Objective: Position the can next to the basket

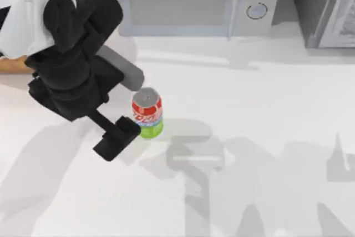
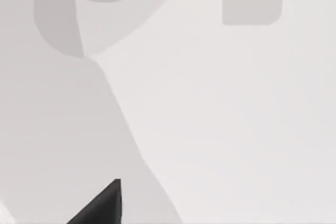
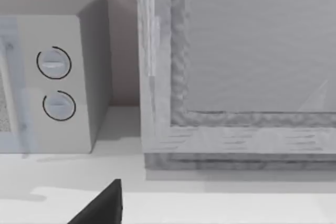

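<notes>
A: How far along are we?

B: Early, I'd judge. The can [image 1: 147, 112] stands upright on the table [image 1: 266, 115], just beside the left gripper [image 1: 123, 136], touching or nearly so at its green base.

A: Is it gripped?

B: I cannot tell how the jaws stand; the arm hides them from above.

A: And the basket?

B: An orange-brown edge [image 1: 14, 65] behind the arm may be it. Contents hidden. The right gripper [image 3: 102, 205] is parked facing the grey framed box.

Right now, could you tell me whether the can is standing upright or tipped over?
Upright: the can shows its silver top above its bands, beside the left gripper.
</notes>
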Motion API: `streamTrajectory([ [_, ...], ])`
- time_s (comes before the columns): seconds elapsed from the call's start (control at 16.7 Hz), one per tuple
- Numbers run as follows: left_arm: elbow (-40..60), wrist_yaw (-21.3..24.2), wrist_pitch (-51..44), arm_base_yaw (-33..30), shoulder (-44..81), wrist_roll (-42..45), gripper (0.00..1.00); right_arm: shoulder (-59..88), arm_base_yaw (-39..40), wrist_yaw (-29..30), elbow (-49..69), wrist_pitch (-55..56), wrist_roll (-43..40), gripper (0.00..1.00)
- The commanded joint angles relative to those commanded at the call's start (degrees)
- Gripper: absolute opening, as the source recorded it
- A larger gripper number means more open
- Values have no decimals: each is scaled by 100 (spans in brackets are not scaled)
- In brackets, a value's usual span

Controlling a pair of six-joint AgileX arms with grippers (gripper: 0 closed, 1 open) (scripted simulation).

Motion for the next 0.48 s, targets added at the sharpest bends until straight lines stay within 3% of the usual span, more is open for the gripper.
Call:
streamTrajectory([
  [0.48,3352,-8,-1326,-362,2534,44,100,0,0,0,0,0,0,100],
])
